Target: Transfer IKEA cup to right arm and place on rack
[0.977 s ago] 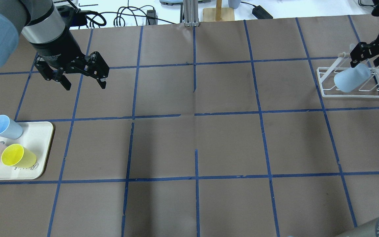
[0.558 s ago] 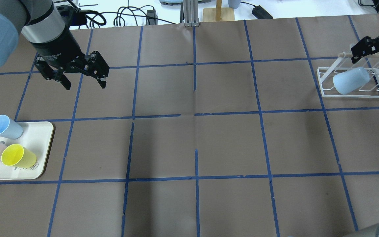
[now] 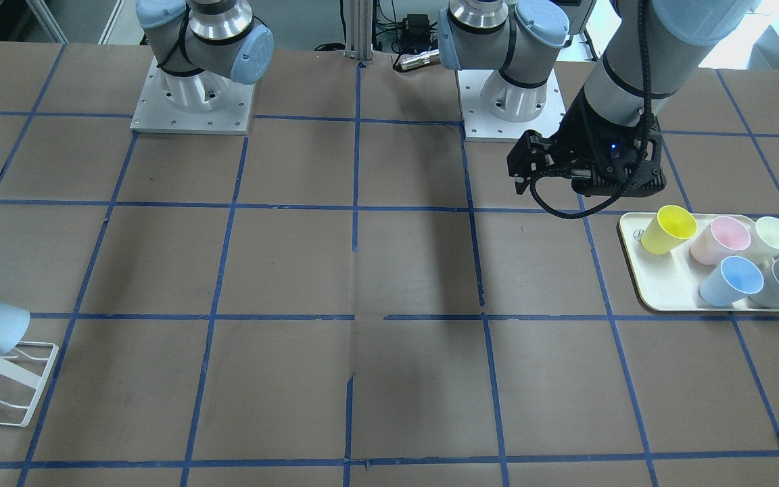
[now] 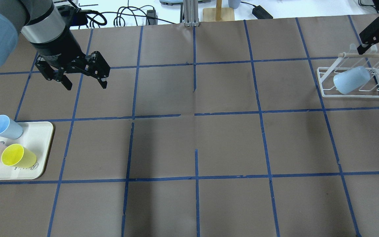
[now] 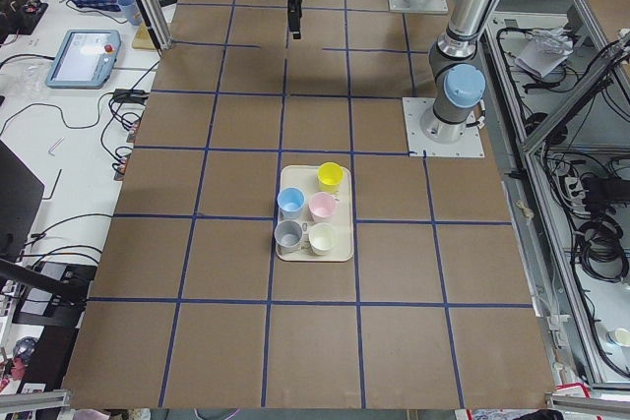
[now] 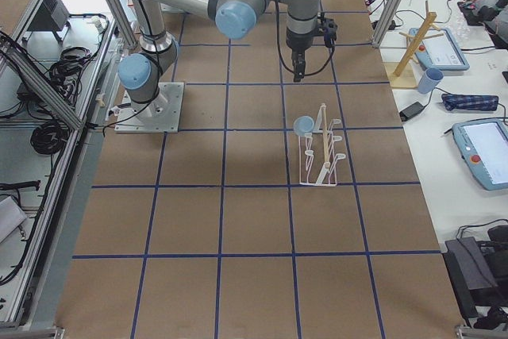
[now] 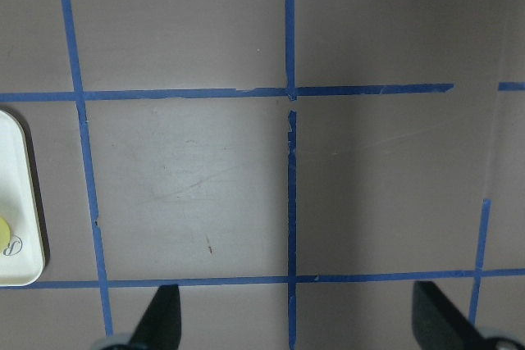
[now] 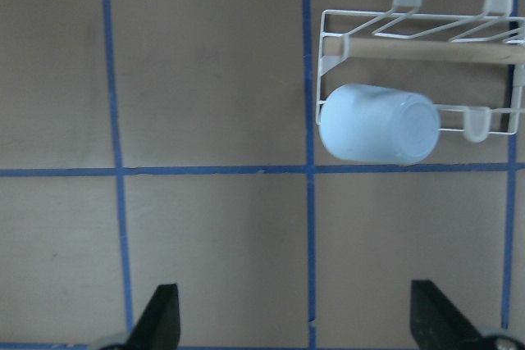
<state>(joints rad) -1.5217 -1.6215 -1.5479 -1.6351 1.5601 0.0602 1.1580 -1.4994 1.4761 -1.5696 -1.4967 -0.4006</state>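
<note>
Covering the whole scene is a brown desk (image 4: 209, 144) with a grid of blue tape lines, and a white wire rack (image 4: 350, 95) stands near one end of it. The right arm (image 6: 238, 5) reaches over the desk to a place above the rack. The left arm (image 4: 44, 29) hangs over the desk well apart from the rack, toward the opposite end. A cream tray (image 4: 41, 131) lies at that far end, also well apart from the rack, and carries five cups (image 3: 721, 240) of different colours. The light-blue cup (image 4: 350, 80) rests on the rack, tilted on a slanted prong at one end of it, with its base pointing up and its mouth down. The right tool (image 8: 297, 325) is above the rack, apart from the cup; its fingers are spread wide and hold nothing. The left tool (image 4: 86, 86), far from the rack, is also spread wide and holds nothing.
</note>
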